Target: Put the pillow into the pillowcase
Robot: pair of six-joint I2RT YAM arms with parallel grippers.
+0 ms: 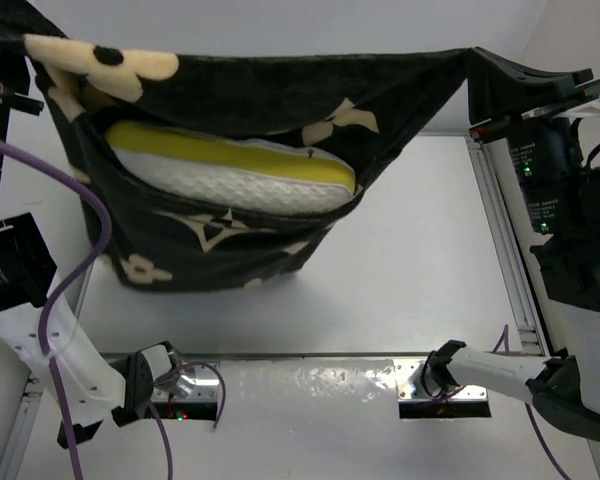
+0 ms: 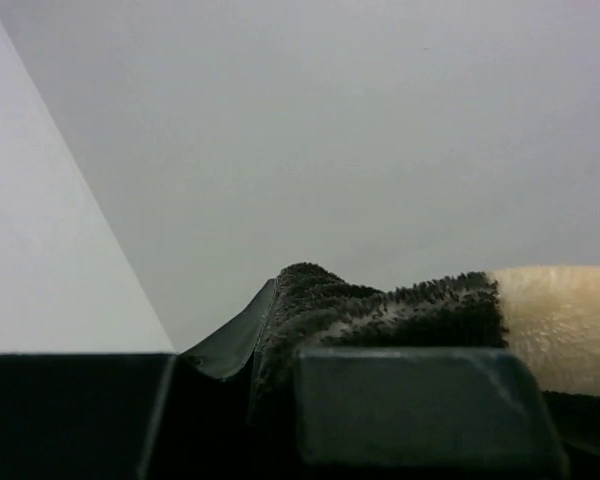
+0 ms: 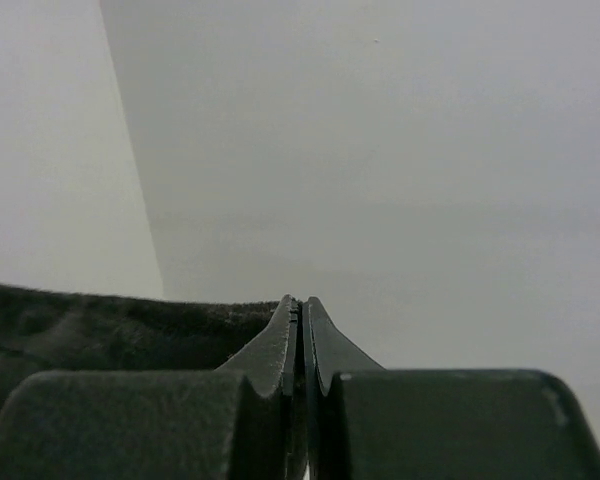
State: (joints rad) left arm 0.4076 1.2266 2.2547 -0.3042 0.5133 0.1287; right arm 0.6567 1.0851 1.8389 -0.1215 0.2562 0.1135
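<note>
Pillowcase (image 1: 230,250) slung by two corners above the worktop's (image 1: 420,250) far-left part.
Its upper edge is pinched in the closed left jaws and, seemingly, the closed right jaws, so the pillow (image 1: 240,170) lying in the open mouth can be sunk by its own weight.

The pillow (image 1: 230,165) lies inside the pillowcase (image 1: 210,245), suspended above the table (image 1: 420,280) between left gripper (image 1: 22,55) and right gripper (image 1: 480,62).
</note>
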